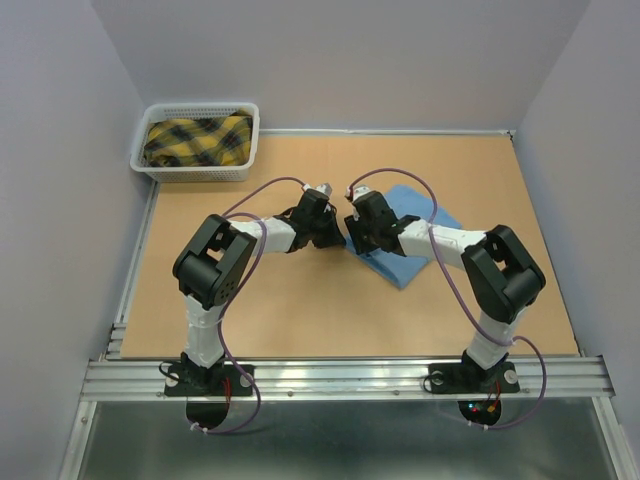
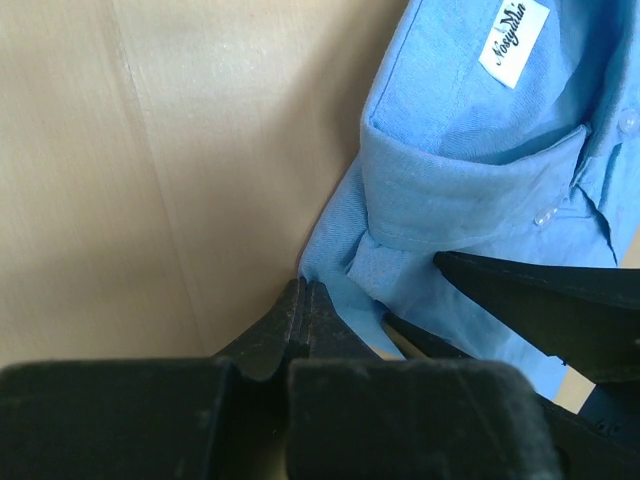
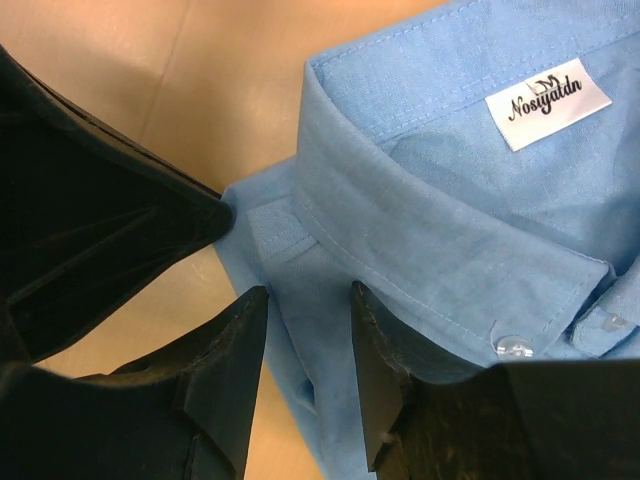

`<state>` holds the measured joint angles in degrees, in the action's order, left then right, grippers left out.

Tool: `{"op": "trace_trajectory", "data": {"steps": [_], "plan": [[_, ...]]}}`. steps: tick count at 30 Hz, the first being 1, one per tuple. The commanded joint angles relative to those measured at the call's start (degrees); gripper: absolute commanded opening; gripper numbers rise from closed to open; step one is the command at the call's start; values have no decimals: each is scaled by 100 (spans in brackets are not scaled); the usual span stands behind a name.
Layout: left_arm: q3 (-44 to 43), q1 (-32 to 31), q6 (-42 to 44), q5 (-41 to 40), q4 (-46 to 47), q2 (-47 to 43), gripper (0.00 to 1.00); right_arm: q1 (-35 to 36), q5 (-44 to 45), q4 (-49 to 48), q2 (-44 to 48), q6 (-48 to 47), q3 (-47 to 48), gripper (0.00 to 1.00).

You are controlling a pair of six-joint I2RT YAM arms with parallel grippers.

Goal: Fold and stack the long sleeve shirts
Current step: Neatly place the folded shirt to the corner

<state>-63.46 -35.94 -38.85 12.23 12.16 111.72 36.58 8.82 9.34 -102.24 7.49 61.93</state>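
Shirt [image 1: 400,265]: light blue, lying on the counter [image 1: 300,310] as a compact folded block directly below the right pincer [image 3: 307,295] and just to the right of the left pincer [image 2: 303,300]. The collar [image 3: 420,230] faces up with a small clear button [image 3: 512,346] at its point, so the fold on this one looks finished or very nearly so.

The left pincer is closed tight, its tips at the shirt's near edge. Whether a sliver of cloth is caught between them cannot be told. The right pincer stands partly open over the cloth beside the collar, jaws apart with shirt showing in the gap, gripping nothing.

What is left, as I judge it: perhaps a last tidy of the edge by the left pincer, then the stacking. No stack shows anywhere. Far beyond the left pincer, a white basket [image 1: 195,173] holds a yellow-and-black plaid cloth [image 1: 197,140], which may be the next shirt, though the pictures do not settle that.

Writing: a white label [image 3: 547,105] inside the collar, beyond the right pincer's tips, carries dark script that reads roughly "Nosiyatdn", under a tiny mark too small to make out. No other text shows.
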Motion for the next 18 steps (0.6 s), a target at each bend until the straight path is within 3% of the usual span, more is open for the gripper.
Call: {"op": "trace_trajectory", "data": {"steps": [1, 11, 17, 18], "plan": [[88, -79, 88, 113, -206, -63, 0, 121, 129, -363, 2, -168, 320, 45], [106, -79, 62, 175, -153, -116, 0, 209, 585, -600, -226, -98, 232, 43], [150, -79, 53, 175, -135, -142, 0, 209, 779, -723, -306, -72, 144, 22], [150, -79, 36, 175, -135, -151, 0, 209, 788, -741, -297, -72, 126, 15]]}}
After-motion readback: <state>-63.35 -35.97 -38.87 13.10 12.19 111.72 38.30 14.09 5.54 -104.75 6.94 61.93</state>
